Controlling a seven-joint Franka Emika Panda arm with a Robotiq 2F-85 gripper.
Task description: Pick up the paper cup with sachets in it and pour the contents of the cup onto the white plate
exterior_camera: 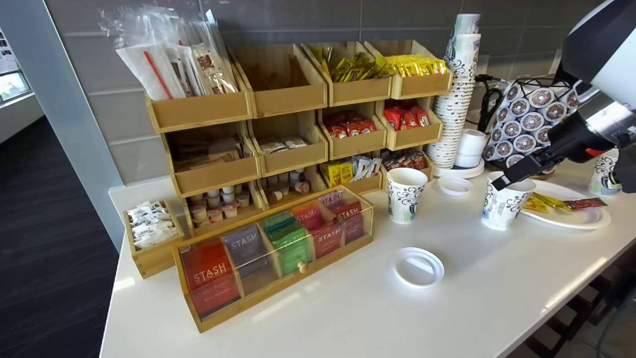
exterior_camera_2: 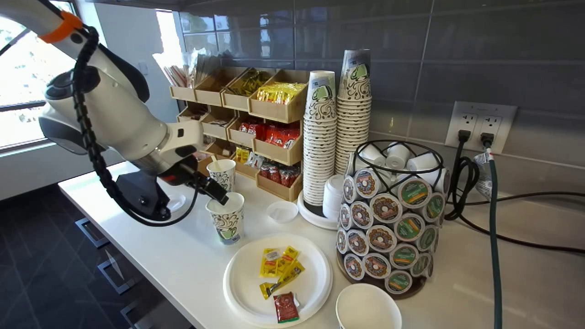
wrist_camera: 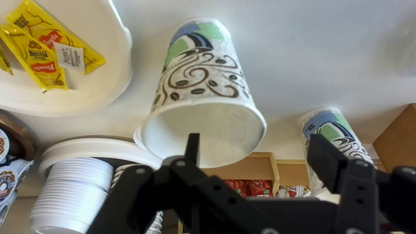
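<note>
Grey wall tiles (exterior_camera_2: 484, 41) run across the top of an exterior view, with a white counter (exterior_camera_2: 192, 260) below them. As far as the pictures show, most of the job looks done. On the white plate (exterior_camera_2: 242, 288), low in the middle of that frame, lie yellow sachets (exterior_camera_2: 270, 267) and a red sachet (exterior_camera_2: 286, 307); the wrist view adds a small pepper packet (wrist_camera: 69, 56) at its upper left. The paper cup (exterior_camera: 503, 210) stands upright on the counter just beside the plate, at the right of an exterior view. No sachets show in as much of its inside as the wrist view gives, so I take the pouring as finished, though similar cups (exterior_camera: 405, 196) stand about and choosing this one is a guess. The jaws are spread wide, holding nothing, with one finger (wrist_camera: 192, 149) overlapping the cup's mouth in the wrist view; whether it touches is unclear. All that seems left is moving clear of the cup.
</note>
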